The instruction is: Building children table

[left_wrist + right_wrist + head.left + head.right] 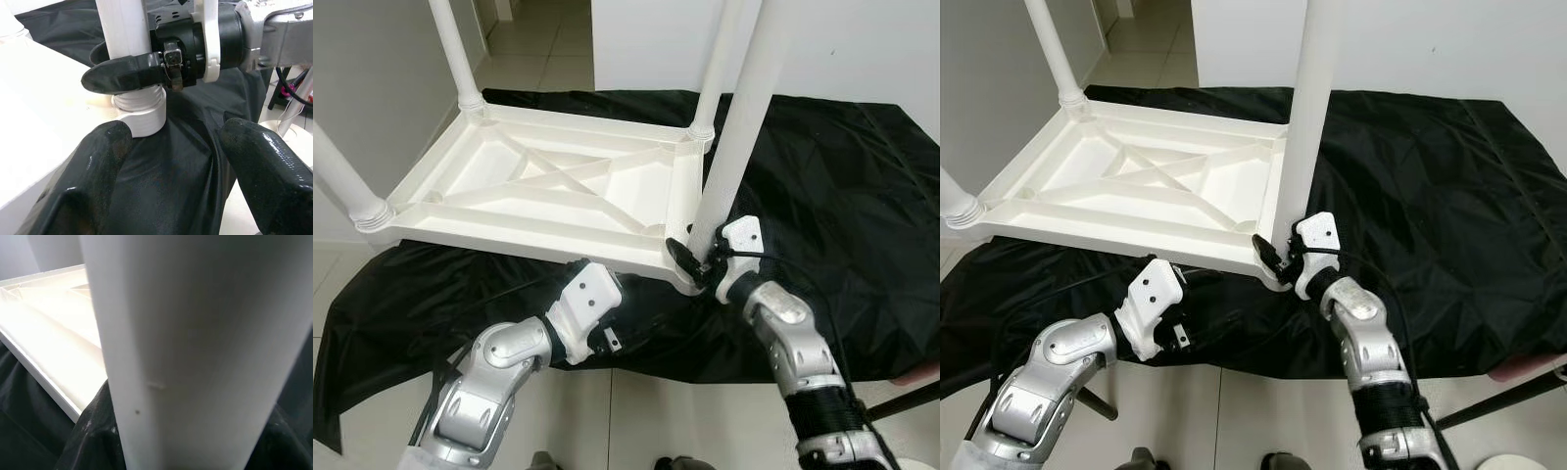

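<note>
- A white plastic children's table (558, 186) lies upside down on a black sheet (842, 196) spread over a work table on a pale tiled floor (636, 411), close to a white wall (862, 49).
- The underside of the table faces up, showing crossed ribs inside a raised rim.
- Three white legs stand upright in its corner sockets: a far left leg (455, 54), a near left leg (342, 176) and a far right leg (715, 64).
- A fourth leg (739, 127) stands at the near right corner socket (142, 115), tilted slightly, its ribbed lower end seated in the socket ring.
- The right pincer (697, 257) is clamped around this fourth leg just above the socket; in the left wrist view one black finger (122, 73) wraps across the front of the leg.
- The right wrist view looks straight at the leg from very close, with the table's underside beside it.
- The left pincer (176, 171) is wide open and holds nothing; its two fingers point at the near right corner, hovering over the sheet just short of the socket.
- In the head views the left arm (499, 362) reaches in from the near left, its wrist just below the table's near edge.
- A dark leg of the work table shows at the near right, past the sheet's edge.
</note>
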You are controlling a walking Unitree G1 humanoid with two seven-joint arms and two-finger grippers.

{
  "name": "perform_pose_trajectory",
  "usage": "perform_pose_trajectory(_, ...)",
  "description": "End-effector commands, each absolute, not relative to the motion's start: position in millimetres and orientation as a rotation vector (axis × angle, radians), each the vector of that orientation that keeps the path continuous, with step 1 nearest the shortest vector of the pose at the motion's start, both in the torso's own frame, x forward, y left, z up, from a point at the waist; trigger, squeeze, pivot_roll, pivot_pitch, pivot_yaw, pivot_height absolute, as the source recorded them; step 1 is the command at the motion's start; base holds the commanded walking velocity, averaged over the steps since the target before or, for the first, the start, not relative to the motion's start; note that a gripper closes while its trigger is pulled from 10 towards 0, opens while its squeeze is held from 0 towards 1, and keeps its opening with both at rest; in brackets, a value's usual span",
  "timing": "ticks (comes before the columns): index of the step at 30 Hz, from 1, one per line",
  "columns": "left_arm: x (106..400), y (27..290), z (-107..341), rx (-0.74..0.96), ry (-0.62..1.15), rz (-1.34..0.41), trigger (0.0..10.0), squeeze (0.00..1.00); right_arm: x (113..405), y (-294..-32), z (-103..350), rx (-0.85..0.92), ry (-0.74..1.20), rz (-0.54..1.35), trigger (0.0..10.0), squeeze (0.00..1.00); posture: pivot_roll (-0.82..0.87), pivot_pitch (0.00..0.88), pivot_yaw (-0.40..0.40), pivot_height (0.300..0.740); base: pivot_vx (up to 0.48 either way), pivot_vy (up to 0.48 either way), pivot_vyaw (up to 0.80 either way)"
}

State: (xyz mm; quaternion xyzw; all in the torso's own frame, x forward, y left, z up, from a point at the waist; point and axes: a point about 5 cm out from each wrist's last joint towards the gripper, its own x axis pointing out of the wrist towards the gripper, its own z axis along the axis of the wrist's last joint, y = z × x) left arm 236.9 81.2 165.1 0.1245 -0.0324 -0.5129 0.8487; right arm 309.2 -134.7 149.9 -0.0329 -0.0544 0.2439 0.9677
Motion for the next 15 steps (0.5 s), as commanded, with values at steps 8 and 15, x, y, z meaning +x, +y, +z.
perform_pose_trajectory(8,246.4,84.8,161.3,0.271,-0.067,-0.984,10.0,0.0,304.8,-128.2,150.2,0.058,-0.109,0.231,10.0,0.0,-0.05,0.083,0.045,0.74,0.0,0.0,0.0)
perform_pose_trajectory(15,253.8,88.4,162.1,0.277,-0.079,-0.881,10.0,0.0,293.6,-119.8,143.5,0.069,-0.084,-0.002,10.0,0.0,-0.05,0.103,0.041,0.74,0.0,0.0,0.0)
